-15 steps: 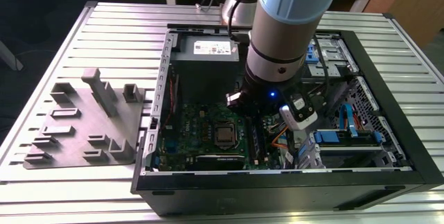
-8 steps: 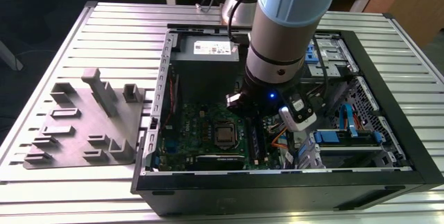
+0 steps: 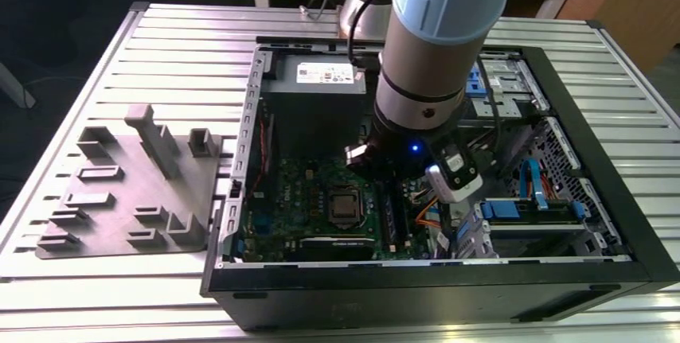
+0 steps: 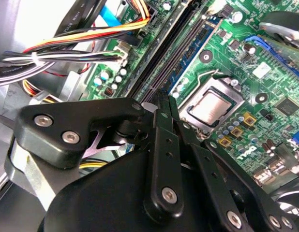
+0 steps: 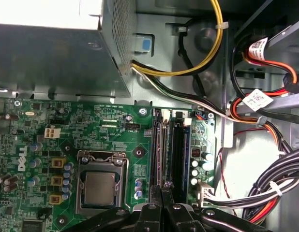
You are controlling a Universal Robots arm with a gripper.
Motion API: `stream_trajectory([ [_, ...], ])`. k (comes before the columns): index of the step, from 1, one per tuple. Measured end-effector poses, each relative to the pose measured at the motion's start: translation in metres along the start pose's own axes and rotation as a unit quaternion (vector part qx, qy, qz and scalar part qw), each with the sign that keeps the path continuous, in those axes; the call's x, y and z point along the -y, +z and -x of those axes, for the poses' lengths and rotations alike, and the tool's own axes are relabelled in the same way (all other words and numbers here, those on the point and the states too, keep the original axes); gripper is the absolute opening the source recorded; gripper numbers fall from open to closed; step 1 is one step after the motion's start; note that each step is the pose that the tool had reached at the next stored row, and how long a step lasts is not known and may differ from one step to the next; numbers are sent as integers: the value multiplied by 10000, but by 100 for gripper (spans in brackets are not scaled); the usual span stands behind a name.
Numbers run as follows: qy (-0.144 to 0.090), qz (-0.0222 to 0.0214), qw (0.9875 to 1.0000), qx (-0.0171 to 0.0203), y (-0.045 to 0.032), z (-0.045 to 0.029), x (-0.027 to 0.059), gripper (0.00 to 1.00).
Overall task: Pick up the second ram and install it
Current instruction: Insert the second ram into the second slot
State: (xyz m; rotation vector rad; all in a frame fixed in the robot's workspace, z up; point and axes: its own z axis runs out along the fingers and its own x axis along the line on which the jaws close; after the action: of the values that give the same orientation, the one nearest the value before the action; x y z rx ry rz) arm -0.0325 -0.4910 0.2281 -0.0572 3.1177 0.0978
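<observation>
**Where slots lie, stick stands edgewise**

From the exterior view's left: grey tray [image 3: 111, 214], then open case [image 3: 425, 295]. In the first wrist view, beside the processor socket [image 5: 98, 186], the second ram [image 5: 160, 145] stands in its slot. Its long axis points from power supply [image 5: 52, 53] to gripper [image 5: 162, 187], whose fingers are pressed together at its end.

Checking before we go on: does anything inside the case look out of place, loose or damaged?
Nothing stands out. The gripper is down at the memory slots on the motherboard. The cables lie tied in bundles beside the board, and no part looks bent, loose or spilled.
</observation>
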Motion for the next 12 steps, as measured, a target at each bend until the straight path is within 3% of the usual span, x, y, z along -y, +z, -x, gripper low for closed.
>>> stream_trajectory([
  [12, 0, -1, 10000, 0, 20, -1, 2, 8],
])
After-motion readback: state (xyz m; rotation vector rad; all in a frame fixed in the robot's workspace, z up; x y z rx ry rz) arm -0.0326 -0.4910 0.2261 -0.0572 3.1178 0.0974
